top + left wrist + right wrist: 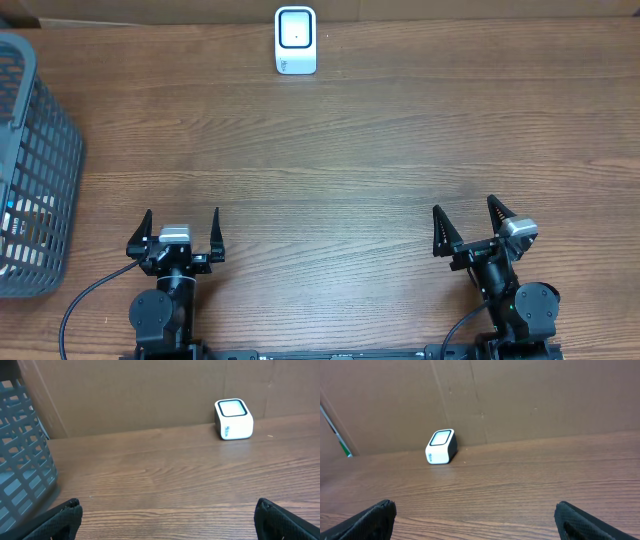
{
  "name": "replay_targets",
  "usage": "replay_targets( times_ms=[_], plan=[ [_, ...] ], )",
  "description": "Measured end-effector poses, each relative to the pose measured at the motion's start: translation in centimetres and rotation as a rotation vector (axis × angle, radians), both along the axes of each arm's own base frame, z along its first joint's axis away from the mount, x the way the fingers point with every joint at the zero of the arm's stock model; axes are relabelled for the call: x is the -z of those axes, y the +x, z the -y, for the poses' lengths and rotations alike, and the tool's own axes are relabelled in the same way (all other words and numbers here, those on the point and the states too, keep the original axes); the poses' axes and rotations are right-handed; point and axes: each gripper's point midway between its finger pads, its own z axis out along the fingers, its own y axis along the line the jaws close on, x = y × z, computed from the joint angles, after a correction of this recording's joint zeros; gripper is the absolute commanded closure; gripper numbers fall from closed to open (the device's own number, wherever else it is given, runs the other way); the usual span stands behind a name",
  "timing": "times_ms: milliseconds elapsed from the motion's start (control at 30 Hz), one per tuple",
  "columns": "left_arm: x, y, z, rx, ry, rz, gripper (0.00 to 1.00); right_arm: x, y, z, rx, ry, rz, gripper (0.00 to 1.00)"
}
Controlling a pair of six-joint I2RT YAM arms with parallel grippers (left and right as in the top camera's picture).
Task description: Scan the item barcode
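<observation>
the white scanner (296, 40) sits at the far edge of the table (350, 150), its dark-rimmed window turned upward, with brown cardboard right behind it; well off to the left of the scanner, and much nearer the arms, stands a grey mesh basket (45, 130); that is where the item (30, 235) looks to be, since something pale with a touch of blue shows through the mesh low down inside; how many things lie in there, or what shape they are, i cannot make out; nothing lies on the bare wood between the scanner and the arms; the left gripper (182, 213), on the basket's side of the scanner, and the right gripper (463, 205), on the other side, both sit at the near edge, well apart from the scanner, fingers spread wide and holding nothing; my guess is the item is a light packaged thing (a small carton or pouch, by the colour), stiff enough to pinch if it is a box, apt to sag if it is a bag; i would take it by its edges, reaching down from above the basket's tall walls, leaving the printed faces free; which face carries the barcode cannot be told from here.
</observation>
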Motion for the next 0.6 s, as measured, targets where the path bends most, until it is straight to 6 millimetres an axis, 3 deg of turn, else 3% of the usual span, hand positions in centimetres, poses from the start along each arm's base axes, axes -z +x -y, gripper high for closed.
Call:
replay_targets(
  times_ms=[467, 600],
  plan=[
    [0.0, -0.1, 0.4, 0.019, -0.063, -0.008, 0.0, 0.0, 0.0, 0.0, 0.0, 0.0, 0.0, 0.0],
    [-1.1, -0.3, 0.7, 0.029, -0.084, -0.029, 0.0, 0.0, 0.0, 0.0, 0.0, 0.0, 0.0, 0.0]
  ],
)
